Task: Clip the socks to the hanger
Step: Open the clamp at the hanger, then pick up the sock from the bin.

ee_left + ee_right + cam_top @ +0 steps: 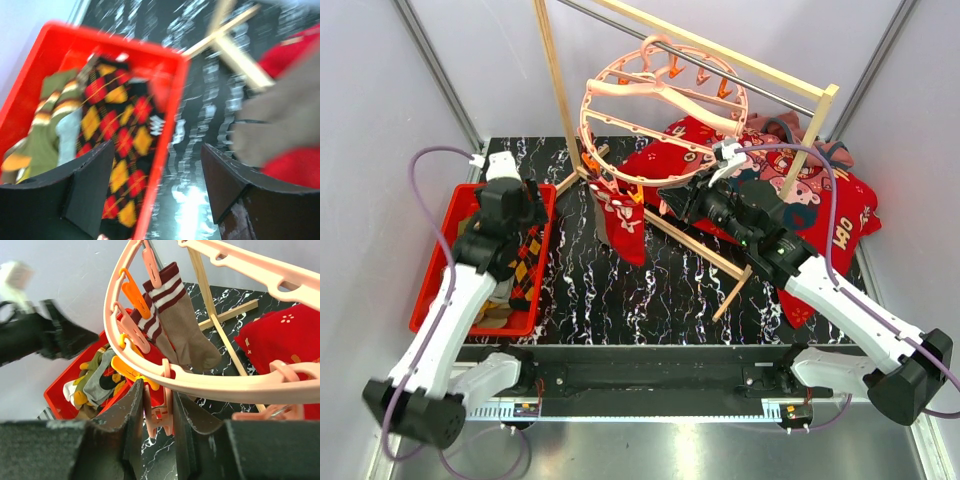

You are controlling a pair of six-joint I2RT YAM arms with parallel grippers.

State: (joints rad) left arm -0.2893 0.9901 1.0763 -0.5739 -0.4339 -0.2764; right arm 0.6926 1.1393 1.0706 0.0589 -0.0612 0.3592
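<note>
The salmon-pink ring hanger (660, 105) hangs from the wooden rack. Red socks (626, 225) hang from its front clips. In the right wrist view a taupe sock with maroon and white stripes (189, 335) is clipped to the ring (225, 385). My right gripper (668, 200) is shut on a pink clip (161, 412) under the ring's front. My left gripper (525, 195) is open and empty (157, 185) over the right wall of the red bin (438, 262). The bin holds a dark argyle sock (117, 130), an olive striped sock (50, 112) and a grey sock (67, 135).
The pale wooden rack has a post (555, 90) and a floor bar (705, 250) crossing the black marble table. A big red cartoon-printed cloth (825, 205) lies at the back right under my right arm. The left wrist view is blurred.
</note>
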